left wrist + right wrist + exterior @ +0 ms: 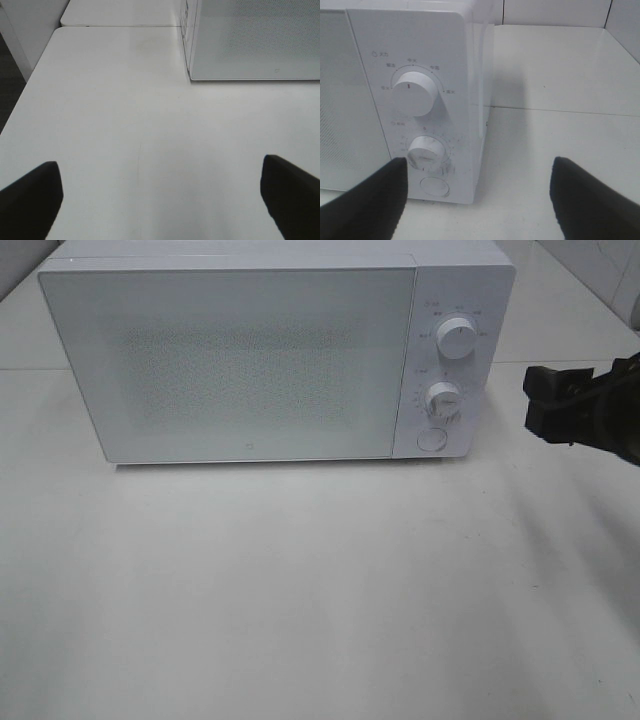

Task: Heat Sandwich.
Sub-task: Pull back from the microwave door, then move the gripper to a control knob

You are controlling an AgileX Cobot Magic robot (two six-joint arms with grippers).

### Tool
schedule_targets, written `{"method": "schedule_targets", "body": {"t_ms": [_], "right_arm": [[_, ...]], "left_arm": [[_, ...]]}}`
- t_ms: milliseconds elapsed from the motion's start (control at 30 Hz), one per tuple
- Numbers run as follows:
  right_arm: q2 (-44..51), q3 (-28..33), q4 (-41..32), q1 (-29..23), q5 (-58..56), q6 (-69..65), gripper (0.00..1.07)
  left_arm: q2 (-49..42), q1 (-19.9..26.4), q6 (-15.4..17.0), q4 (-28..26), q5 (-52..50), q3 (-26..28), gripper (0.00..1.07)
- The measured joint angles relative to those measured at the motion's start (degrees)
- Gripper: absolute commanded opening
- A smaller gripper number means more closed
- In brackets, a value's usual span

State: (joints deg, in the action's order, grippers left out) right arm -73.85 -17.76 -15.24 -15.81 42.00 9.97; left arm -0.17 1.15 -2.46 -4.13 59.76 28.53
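The sandwich is out of view in every frame. A white microwave (250,350) stands at the back of the table with its door shut. My right gripper (537,405) hovers just right of the control panel, open and empty. In the right wrist view its fingers (365,202) stand wide apart before the upper knob (414,93), lower knob (426,153) and round button (434,186). My left gripper (160,200) is open and empty above bare table, to the left of the microwave's front corner (192,75). It does not show in the exterior view.
The white table (320,590) stretches in front of the microwave. In the left wrist view the table edge (20,107) drops to a dark floor. A seam (560,111) between two tabletops runs right of the microwave.
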Motion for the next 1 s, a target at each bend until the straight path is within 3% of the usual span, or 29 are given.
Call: {"method": "schedule_targets", "body": {"t_ms": [533,1000], "right_arm": [[-15.9,0.4,-20.1,-18.8,21.5,2.3,0.76],[-23.3,0.3,-28.8,-25.4,26.8,2.4,0.76]], "left_arm": [[0.0,0.0,0.0,0.0,0.0,0.0,1.04],[0.0,0.0,0.0,0.0,0.0,0.0,1.04]]}}
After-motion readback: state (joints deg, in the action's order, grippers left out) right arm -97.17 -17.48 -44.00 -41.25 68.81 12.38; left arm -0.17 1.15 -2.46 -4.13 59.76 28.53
